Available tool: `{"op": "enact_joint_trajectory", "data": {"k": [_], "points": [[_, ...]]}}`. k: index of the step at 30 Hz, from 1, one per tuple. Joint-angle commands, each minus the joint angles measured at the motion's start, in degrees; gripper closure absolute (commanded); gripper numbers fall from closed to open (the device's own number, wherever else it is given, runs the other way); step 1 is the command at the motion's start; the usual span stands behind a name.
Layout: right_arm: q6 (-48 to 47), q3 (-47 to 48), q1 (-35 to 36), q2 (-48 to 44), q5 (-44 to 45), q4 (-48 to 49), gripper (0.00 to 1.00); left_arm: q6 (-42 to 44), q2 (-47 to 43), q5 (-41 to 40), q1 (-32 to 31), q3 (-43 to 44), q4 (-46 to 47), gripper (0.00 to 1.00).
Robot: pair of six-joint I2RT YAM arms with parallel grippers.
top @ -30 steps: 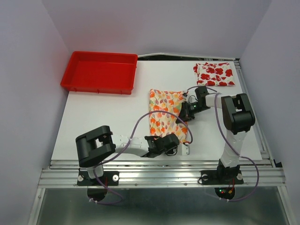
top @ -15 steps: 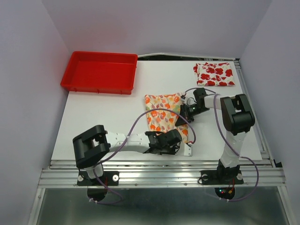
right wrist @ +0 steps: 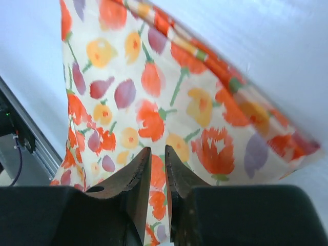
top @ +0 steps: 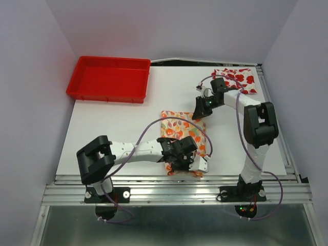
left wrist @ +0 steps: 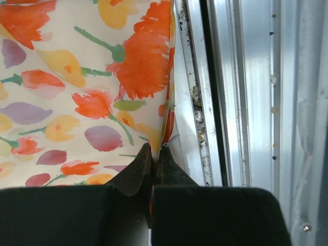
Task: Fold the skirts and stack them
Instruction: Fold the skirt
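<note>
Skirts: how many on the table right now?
2. The cream skirt lies near the front edge, its cloth pinched in the left claw; the white red-flowered skirt lies at the far right corner. None appears hidden.

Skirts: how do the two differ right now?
The cream skirt has small orange, yellow and purple flowers; the white skirt has big red ones. Cream sits near the front edge, pinched by the left hand; white lies at the far right corner, unheld. Both are floral cloth.
</note>
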Motion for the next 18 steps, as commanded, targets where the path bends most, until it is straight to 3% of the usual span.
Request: {"op": "enact_joint_trajectory", "data": {"k": [1,5,12,18], "points": [[-0.4,8.0,-0.3,3.7,2.0,0.2,0.77,-0.5,-1.2,8.0,2.6,5.4,-5.6,1.00],[1.6,12.7,-0.3,8.4,4.2,3.0,0.76,0.6,-0.3,9.2,3.5,8.9,-7.9,1.00],[4.1,15.3,0.3,16.2,3.8,5.9,0.58,1.9,1.4,13.0,6.1,12.1,-11.7,1.00],[0.4,10.5,1.5,16.3,1.9,5.7,0.63,3.6,3.5,13.1,9.1,18.1,-14.6,1.00]]}}
